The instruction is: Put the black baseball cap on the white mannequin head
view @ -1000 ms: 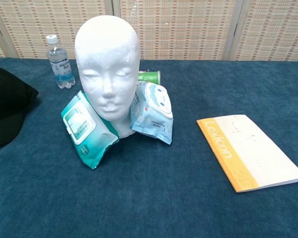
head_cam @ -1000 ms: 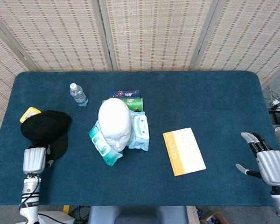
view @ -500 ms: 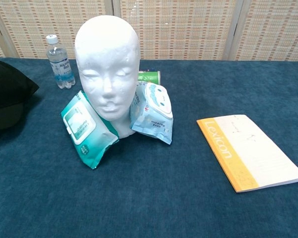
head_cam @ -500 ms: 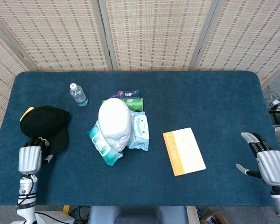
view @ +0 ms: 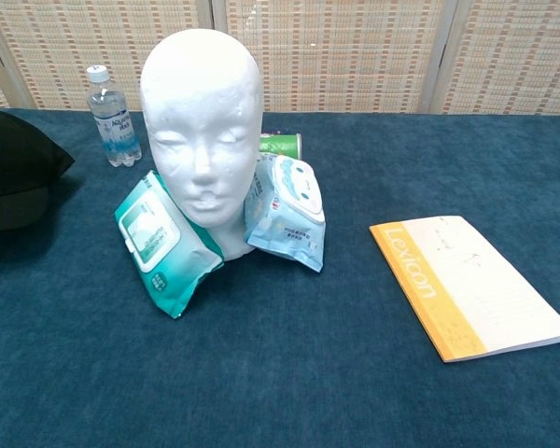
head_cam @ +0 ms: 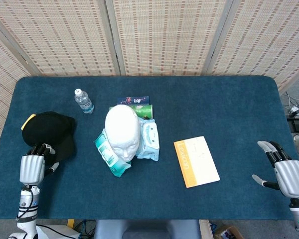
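Because the left hand (head_cam: 33,166) only touches the cap (head_cam: 49,133) brim with loosely curled fingers, the cap may slip; the right hand (head_cam: 288,175) rests spread, empty.

Black baseball cap (view: 14,182): running off left edge in chest view. Yellow item (head_cam: 26,121): lying mostly hidden under cap. Green can (view: 282,145) and dark packet (head_cam: 132,100): sitting partly hidden behind white mannequin head (view: 203,121); print too small. Both hands: falling outside chest view.

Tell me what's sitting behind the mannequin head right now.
Behind the white mannequin head the head view shows a green can lying down and a dark printed packet. The head hides their near parts; nothing else shows there.
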Available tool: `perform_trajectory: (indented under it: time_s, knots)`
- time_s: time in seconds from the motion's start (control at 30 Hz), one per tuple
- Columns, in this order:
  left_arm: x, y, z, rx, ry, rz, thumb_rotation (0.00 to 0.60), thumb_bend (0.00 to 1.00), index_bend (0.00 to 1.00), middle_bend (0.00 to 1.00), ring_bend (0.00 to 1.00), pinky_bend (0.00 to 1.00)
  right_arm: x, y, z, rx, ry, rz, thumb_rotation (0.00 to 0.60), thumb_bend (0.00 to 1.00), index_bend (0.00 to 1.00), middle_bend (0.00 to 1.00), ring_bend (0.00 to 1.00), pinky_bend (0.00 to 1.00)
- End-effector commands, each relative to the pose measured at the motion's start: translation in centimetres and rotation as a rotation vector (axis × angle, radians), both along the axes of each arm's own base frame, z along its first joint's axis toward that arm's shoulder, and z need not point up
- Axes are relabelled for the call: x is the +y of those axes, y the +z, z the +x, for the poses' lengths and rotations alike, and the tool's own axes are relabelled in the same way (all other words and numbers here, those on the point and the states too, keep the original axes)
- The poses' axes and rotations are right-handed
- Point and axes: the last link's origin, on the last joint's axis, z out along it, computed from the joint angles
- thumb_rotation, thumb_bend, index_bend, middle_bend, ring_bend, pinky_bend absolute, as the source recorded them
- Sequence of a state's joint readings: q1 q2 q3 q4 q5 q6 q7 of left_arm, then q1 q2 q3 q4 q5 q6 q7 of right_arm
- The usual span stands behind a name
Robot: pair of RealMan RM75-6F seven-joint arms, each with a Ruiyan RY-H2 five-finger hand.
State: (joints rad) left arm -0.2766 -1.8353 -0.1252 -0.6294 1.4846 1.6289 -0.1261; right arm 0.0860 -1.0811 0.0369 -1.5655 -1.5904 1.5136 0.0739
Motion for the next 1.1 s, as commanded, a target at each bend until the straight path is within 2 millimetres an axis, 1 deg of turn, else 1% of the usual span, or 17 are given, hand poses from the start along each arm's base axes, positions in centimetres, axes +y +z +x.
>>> perform_trajectory:
  time_s: [0.03, 0.23, 0.47, 0.87, 1.1]
  knots:
    - [0.11, -0.02, 0.06, -0.015, -0.012, 0.006, 0.600, 0.12, 0.52, 0.41, 0.26, 0.53, -0.02, 0.00, 0.01, 0.000, 0.000, 0.000, 0.600, 0.00, 0.04, 0.18, 0.12, 0.46]
    - [0.35, 0.02, -0.10, -0.021, -0.018, 0.010, 0.600, 0.19, 0.53, 0.41, 0.26, 0.53, -0.05, -0.04, 0.02, 0.001, -0.001, 0.000, 0.600, 0.00, 0.04, 0.18, 0.12, 0.46]
    - [0.58, 0.06, -0.17, -0.031, -0.021, 0.017, 0.600, 0.24, 0.54, 0.41, 0.26, 0.53, -0.04, -0.01, 0.01, 0.001, -0.002, -0.001, 0.600, 0.00, 0.04, 0.18, 0.12, 0.46]
    - [0.71, 0.33, -0.19, -0.049, -0.033, 0.038, 0.600, 0.27, 0.58, 0.41, 0.26, 0.53, -0.01, 0.00, 0.03, 0.001, -0.001, -0.001, 0.600, 0.00, 0.04, 0.18, 0.12, 0.46]
    - [0.94, 0.39, -0.22, -0.046, -0.030, 0.039, 0.600, 0.30, 0.59, 0.41, 0.26, 0.53, 0.01, 0.05, 0.03, 0.000, -0.001, -0.003, 0.600, 0.00, 0.04, 0.18, 0.12, 0.46]
